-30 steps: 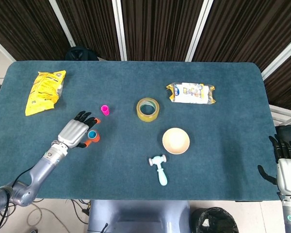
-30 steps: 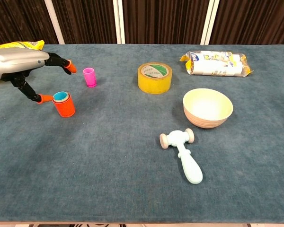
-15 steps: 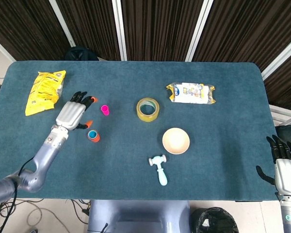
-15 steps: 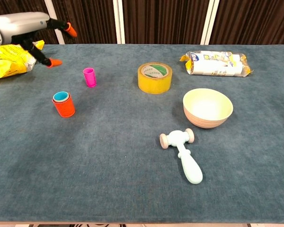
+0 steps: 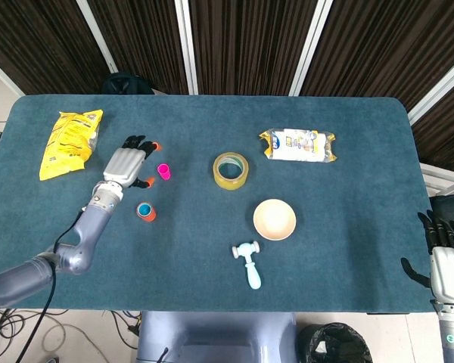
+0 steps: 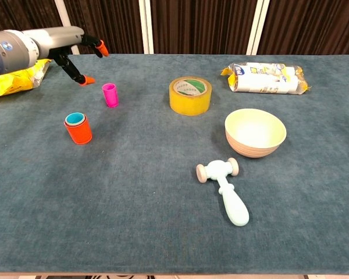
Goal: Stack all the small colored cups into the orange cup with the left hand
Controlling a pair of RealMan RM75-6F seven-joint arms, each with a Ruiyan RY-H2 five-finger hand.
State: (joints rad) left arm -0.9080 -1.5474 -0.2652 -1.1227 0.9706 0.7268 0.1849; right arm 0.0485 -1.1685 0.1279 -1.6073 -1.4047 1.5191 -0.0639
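- Two hands appear; the left hand (image 5: 126, 162) hovers with fingers spread, holding nothing, just left of the pink cup (image 5: 163, 171).
- Orange cup (image 5: 145, 212), with a blue cup (image 5: 144, 209) nested inside, stands nearer the front edge, apart from the pink one.
- Tape roll (image 5: 231, 170), bowl (image 5: 275, 219) and toy hammer (image 5: 248, 265) lie mid-table.
- Right hand (image 5: 443, 257), off the table's right edge, has fingers apart and empty.

upright orange cup (image 6: 79, 129) with blue insert; pink cup (image 6: 110, 95) apart
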